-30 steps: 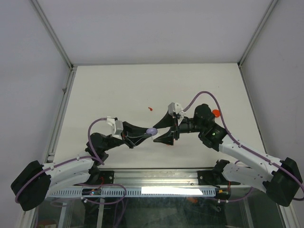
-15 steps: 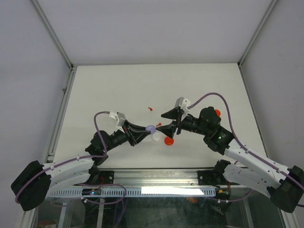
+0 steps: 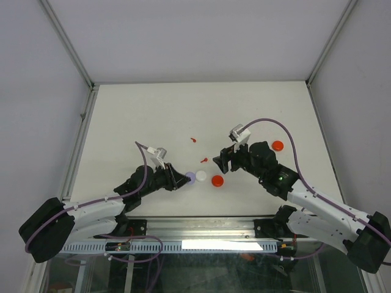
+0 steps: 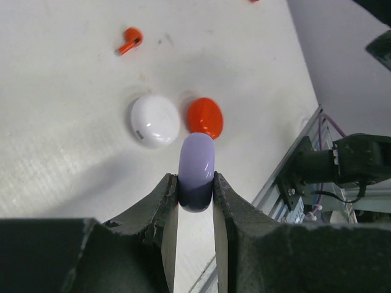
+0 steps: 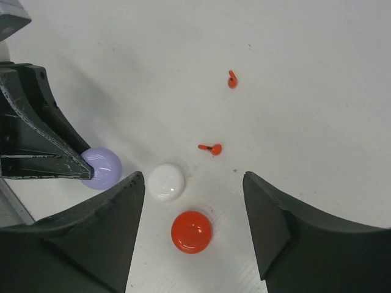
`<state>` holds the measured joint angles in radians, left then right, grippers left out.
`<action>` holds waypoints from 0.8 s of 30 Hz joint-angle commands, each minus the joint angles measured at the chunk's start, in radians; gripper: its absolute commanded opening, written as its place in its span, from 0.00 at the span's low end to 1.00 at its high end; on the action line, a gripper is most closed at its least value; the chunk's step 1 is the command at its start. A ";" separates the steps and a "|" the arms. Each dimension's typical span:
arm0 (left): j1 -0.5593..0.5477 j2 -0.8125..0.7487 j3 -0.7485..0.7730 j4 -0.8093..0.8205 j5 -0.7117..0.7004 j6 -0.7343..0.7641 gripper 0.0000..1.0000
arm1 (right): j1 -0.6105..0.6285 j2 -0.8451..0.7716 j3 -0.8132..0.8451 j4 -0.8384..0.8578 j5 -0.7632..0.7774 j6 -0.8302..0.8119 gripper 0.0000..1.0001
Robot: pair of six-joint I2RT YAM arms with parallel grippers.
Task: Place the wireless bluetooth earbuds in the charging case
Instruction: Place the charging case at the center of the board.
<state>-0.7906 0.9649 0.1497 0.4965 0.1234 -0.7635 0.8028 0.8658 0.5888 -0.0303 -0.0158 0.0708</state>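
My left gripper (image 3: 184, 179) (image 4: 195, 186) is shut on a round pale purple puck (image 3: 190, 177) (image 4: 197, 165), held edge-on low over the table. Beside it lie a white puck (image 3: 201, 175) (image 4: 155, 119) (image 5: 167, 181) and a red puck (image 3: 217, 180) (image 4: 204, 117) (image 5: 192, 231). Two tiny red stemmed earbuds lie on the table, one near (image 3: 204, 160) (image 5: 211, 148) (image 4: 129, 41), one farther (image 3: 193, 140) (image 5: 232, 79). My right gripper (image 3: 221, 162) (image 5: 192, 178) is open and empty above the white and red pucks. The purple puck also shows in the right wrist view (image 5: 102, 168).
A second red puck (image 3: 278, 145) lies at the right behind my right arm. The white table (image 3: 140, 116) has metal rails along its left and near edges. The left arm's fingers (image 5: 43, 143) reach in from the left of the right wrist view.
My left gripper has drawn back and down toward the near edge with the purple puck. My right gripper has pulled away to the right, apart from the puck. The white and red pucks now show.
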 commanded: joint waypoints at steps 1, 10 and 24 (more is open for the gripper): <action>0.002 0.068 0.026 -0.036 -0.040 -0.114 0.01 | 0.004 0.008 0.003 -0.070 0.129 0.062 0.68; 0.003 0.190 0.047 -0.070 -0.052 -0.170 0.10 | 0.007 0.058 -0.026 -0.124 0.117 0.143 0.66; 0.003 0.205 0.086 -0.195 -0.084 -0.163 0.50 | 0.032 0.162 -0.003 -0.199 0.120 0.186 0.66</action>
<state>-0.7906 1.2091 0.1997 0.3729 0.0792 -0.9337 0.8268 1.0111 0.5591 -0.2157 0.0914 0.2276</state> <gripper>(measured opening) 0.421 0.664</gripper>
